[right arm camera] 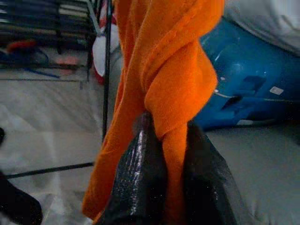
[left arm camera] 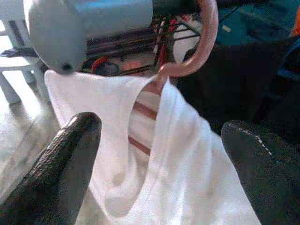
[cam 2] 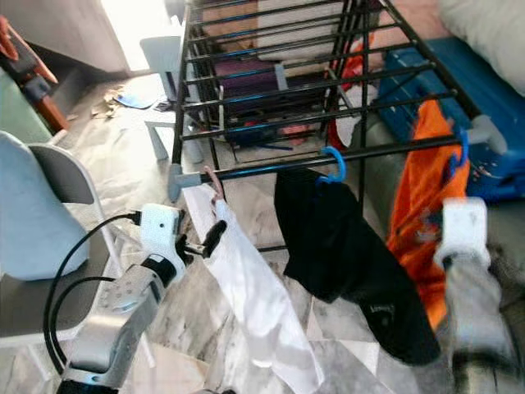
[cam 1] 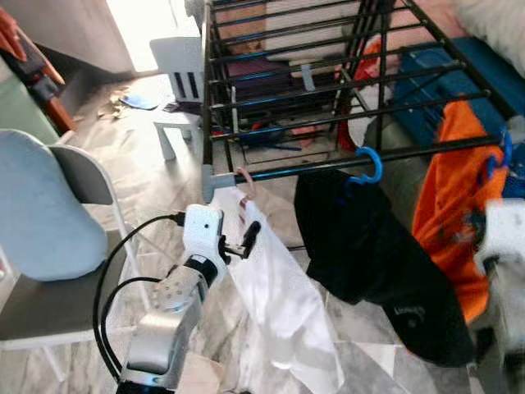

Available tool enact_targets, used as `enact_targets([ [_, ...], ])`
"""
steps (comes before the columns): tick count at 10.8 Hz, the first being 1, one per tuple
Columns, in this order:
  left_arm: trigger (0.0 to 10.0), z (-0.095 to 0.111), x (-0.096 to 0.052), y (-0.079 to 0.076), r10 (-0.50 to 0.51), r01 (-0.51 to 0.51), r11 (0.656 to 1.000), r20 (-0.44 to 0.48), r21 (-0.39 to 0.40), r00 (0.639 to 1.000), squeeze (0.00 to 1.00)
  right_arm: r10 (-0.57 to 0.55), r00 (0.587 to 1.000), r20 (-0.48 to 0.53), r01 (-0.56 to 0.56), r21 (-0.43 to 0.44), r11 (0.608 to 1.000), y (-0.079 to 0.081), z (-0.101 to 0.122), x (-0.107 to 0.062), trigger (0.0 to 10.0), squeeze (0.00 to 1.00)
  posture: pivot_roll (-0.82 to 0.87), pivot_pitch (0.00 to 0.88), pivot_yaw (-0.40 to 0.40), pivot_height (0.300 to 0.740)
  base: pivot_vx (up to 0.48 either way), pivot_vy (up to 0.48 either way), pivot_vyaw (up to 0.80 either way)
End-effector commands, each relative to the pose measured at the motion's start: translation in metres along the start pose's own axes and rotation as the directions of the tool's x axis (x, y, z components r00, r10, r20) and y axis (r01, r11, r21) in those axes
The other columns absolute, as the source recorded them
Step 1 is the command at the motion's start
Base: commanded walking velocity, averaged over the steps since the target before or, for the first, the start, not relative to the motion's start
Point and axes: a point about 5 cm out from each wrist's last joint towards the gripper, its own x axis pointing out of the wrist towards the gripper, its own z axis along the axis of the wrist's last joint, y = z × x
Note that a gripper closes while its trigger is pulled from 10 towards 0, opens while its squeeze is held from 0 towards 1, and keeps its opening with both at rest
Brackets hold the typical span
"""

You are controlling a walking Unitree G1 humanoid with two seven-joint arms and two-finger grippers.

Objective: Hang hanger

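Left gripper (left arm camera: 154, 154) spread open beside white shirt (cam 1: 283, 304) | pink plastic hanger (left arm camera: 199, 44) hooked on black metal rack rail (cam 1: 328, 164) | right gripper (right arm camera: 164, 178) pinching orange garment (right arm camera: 164, 70) | step: release, next withdraw clear

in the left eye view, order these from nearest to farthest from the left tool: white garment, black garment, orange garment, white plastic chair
1. white garment: right beside the left tool, hanging from the rack's front bar.
2. black garment: next along the bar, toward the robot's right.
3. orange garment and white plastic chair: both farther, too close to call; garment far right, chair beyond the rack's left corner.
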Motion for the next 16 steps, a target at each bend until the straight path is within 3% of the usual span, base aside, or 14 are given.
enact_targets([
  [1,10.0,0.001,0.0,0.005,0.018,-0.018,1.0,0.011,0.016,1.0,0.0,-0.011,0.999,0.053,0.01,0.032,0.999,0.002,0.011,-0.007,2.0,0.0,-0.26,0.015,0.088,0.74,0.0,0.0,0.0],
  [2,10.0,0.0,0.0,0.007,0.032,-0.032,0.999,0.014,0.018,0.999,0.0,-0.007,0.996,0.09,0.004,0.033,0.999,0.011,0.015,-0.023,10.0,0.0,-0.27,0.008,0.089,0.74,0.0,0.0,0.0],
  [4,10.0,-0.002,0.001,0.008,0.044,-0.044,0.999,0.015,0.027,0.999,0.0,-0.026,0.993,0.114,0.02,0.049,0.999,0.02,0.027,-0.039,10.0,0.0,-0.28,0.0,0.099,0.74,0.0,0.0,0.0],
  [6,10.0,-0.001,0.004,0.007,0.037,-0.037,0.999,0.017,0.037,0.999,0.0,-0.014,0.998,0.065,0.008,0.089,0.996,0.03,0.023,-0.051,10.0,0.0,-0.28,0.0,0.1,0.74,-0.3,0.0,0.0],
  [10,10.0,-0.002,0.005,0.009,0.047,-0.047,0.998,0.016,0.039,0.999,0.0,-0.009,0.999,0.044,0.004,0.118,0.993,0.036,0.03,-0.051,10.0,0.0,-0.28,0.0,0.096,0.74,-0.332,0.0,0.0],
  [13,10.0,-0.003,0.005,0.013,0.068,-0.068,0.997,0.015,0.039,0.998,0.0,0.018,0.999,-0.051,-0.008,0.184,0.983,0.046,0.018,-0.056,10.0,0.0,-0.27,0.0,0.089,0.74,-0.262,0.0,0.0],
  [16,10.0,-0.005,0.004,0.015,0.07,-0.07,0.997,0.012,0.042,0.998,0.0,0.044,0.997,-0.061,-0.032,0.189,0.981,0.054,0.018,-0.062,10.0,0.0,-0.28,0.0,0.088,0.74,-0.272,0.0,0.0],
])
